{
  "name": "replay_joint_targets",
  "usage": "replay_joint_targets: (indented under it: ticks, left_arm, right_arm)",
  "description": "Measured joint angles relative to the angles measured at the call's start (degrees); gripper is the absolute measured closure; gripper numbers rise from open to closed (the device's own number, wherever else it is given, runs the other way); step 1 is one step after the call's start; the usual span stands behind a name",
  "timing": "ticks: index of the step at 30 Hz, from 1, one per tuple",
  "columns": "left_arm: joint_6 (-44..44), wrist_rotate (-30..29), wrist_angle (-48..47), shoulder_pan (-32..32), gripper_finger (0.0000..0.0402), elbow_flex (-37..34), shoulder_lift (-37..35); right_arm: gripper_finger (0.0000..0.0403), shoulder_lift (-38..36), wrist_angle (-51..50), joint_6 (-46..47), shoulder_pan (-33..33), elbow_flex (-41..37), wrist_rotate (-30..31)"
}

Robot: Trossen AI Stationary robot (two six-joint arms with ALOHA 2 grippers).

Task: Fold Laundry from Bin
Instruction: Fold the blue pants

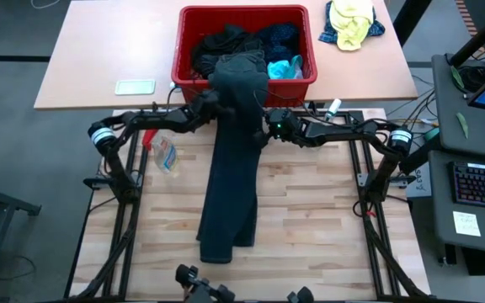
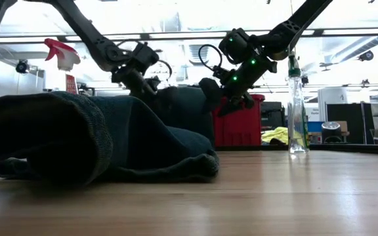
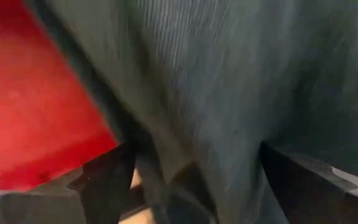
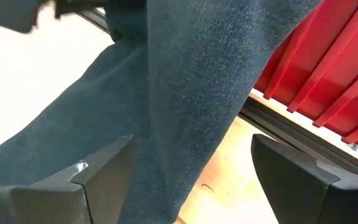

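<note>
The left claw and the right claw hung at the upper middle of the high frame, either side of a long dark grey ribbed cloth garment. Both stood wide apart with cloth between the fingers, gripping nothing. The garment trailed from the red plastic rectangular bin down the pale wooden bench, apparently laid out for folding. More laundry filled the bin.

high view: straight down over the whole desk
low view: desk-top level, facing the bin
wrist views: both pressed close against the dark garment, shared by all 4
</note>
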Motion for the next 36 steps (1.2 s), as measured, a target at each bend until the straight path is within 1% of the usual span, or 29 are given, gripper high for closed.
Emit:
replay_joint_targets:
  ticks: [4, 6, 10, 17, 20, 23, 27, 31, 36]
  left_arm:
    - [-0.41, -0.85, 0.14, 0.34, 0.0075, -0.85, 1.73]
    - [-0.33, -1.26, 1.97, 0.59, 0.0075, -0.91, 3.08]
    - [-0.21, -0.98, 6.0, 0.94, 0.0075, -1.04, 6.23]
    - [-0.24, -0.32, 8.35, 0.33, 0.0075, -1.08, 10.21]
    - [-0.2, 0.07, 9.16, 0.4, 0.0075, -1.11, 10.32]
    - [-0.2, 0.04, 9.2, 0.38, 0.0075, -1.11, 10.28]
    - [0.03, 0.07, 9.22, 0.38, 0.0078, -1.11, 10.25]
    - [0.69, 1.31, 9.53, 0.39, 0.0089, -1.11, 10.23]
    - [1.1, 2.0, 9.62, 0.4, 0.009, -1.11, 10.21]
  right_arm:
    - [0.0094, 0.07, 0.18, -0.05, 0.0, -0.02, -0.02]
    - [0.0094, 0.34, 0.33, -0.09, 0.0, -0.02, -0.68]
    - [0.0098, 0.66, -0.28, -0.56, 0.0, -0.06, -1.39]
    - [0.0096, 0.66, -0.55, -1.04, -0.53, -0.07, -1.53]
    - [0.0098, 0.66, -0.55, -1.14, -1.76, -0.07, -1.63]
    - [0.0099, 0.66, -0.55, -1.02, -3.29, -0.07, -4.19]
    - [0.01, 0.66, -0.27, -1.1, -4.83, -0.07, -4.32]
    - [0.0101, 0.72, 2.11, -1.14, -5.79, -0.07, -4.33]
    - [0.0102, 1.31, 5.78, -2.15, -6.83, -0.06, -4.38]
